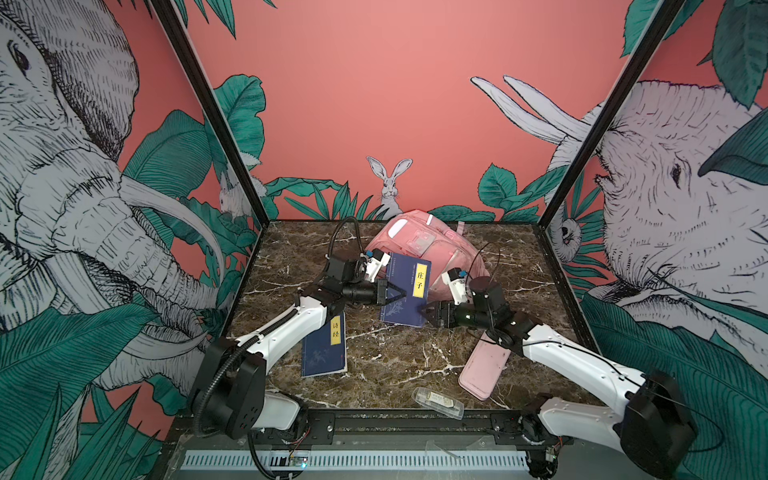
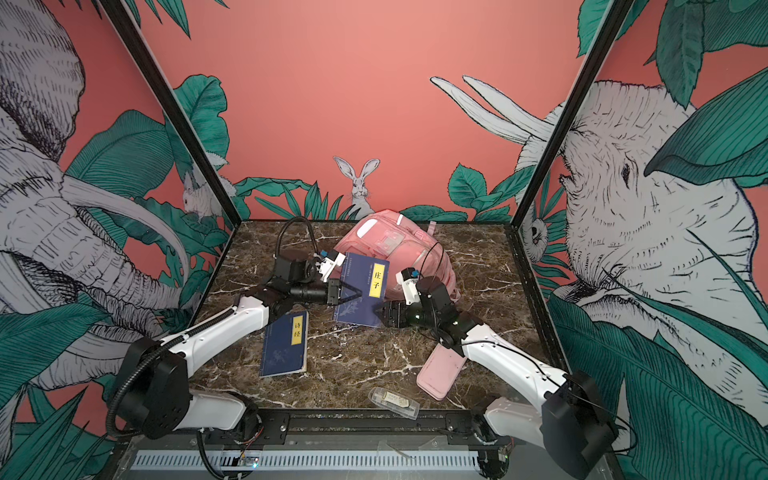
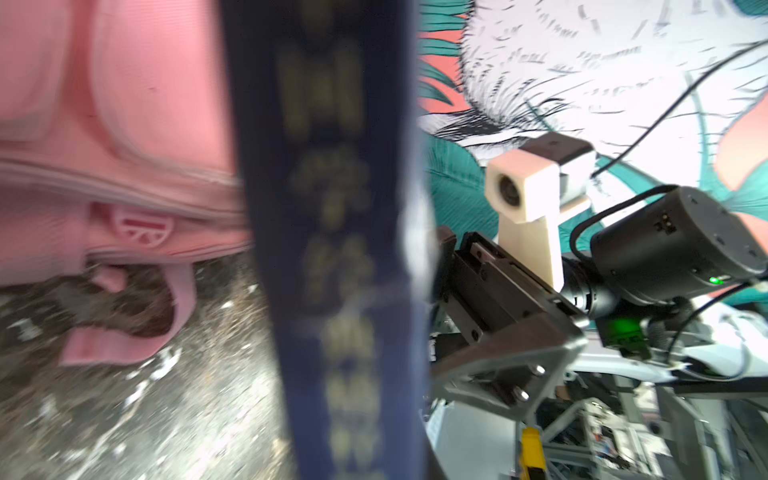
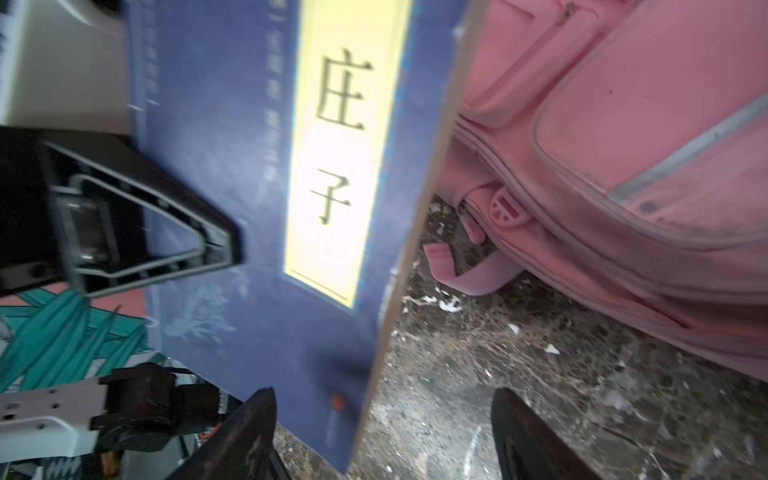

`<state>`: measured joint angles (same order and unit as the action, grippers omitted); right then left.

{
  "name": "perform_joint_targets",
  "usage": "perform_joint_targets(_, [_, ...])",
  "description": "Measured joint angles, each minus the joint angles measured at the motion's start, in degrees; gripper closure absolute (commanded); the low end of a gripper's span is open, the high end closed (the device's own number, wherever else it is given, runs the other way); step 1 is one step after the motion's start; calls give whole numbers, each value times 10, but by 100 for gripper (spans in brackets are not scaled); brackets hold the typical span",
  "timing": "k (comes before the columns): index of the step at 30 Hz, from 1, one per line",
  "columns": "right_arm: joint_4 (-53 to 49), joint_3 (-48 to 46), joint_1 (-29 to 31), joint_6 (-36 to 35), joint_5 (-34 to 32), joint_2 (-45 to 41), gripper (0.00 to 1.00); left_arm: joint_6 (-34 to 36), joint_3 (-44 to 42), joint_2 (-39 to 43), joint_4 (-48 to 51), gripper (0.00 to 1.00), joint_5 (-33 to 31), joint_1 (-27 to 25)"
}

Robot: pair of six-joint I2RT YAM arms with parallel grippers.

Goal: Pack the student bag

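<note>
Left pincer (image 1: pixel 401 293) clenched on edge of blue book (image 1: pixel 411 305), holding it upright. Right pincer (image 1: pixel 428 311) released, jaws spread wide around book's lower corner. Student bag (image 1: pixel 415 239) lies at back of table (image 1: pixel 395 357), just behind book, zipped pockets facing up. Second blue book (image 1: pixel 324 353) flat near left arm.

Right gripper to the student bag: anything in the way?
Partly. The blue book, held upright by the left gripper, has its free edge between the open jaws of the right gripper. Beside that edge, only bare table lies before the student bag.
</note>
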<state>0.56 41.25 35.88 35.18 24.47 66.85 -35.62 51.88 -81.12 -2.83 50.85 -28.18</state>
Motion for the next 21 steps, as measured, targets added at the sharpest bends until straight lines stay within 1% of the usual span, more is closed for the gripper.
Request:
perform_joint_targets(4, [28,1,-21,16,26,6,20,-51,5,-45,-71,100,44,0])
perform_joint_targets(8, [76,-15,-64,37,53,12,18,-92,6,-71,-132,100,78,0])
perform_joint_targets(12, [151,-50,-107,71,101,22,15,-131,7,-81,-188,100,111,0])
perform_joint_targets(16, [249,-59,-113,115,162,60,15,-189,7,-106,-275,100,143,0])
perform_joint_targets(19, [339,-63,-112,158,203,95,18,-231,9,-133,-336,100,162,-5])
perform_joint_targets(21, [389,-65,-112,185,221,116,24,-256,9,-149,-368,100,170,-11])
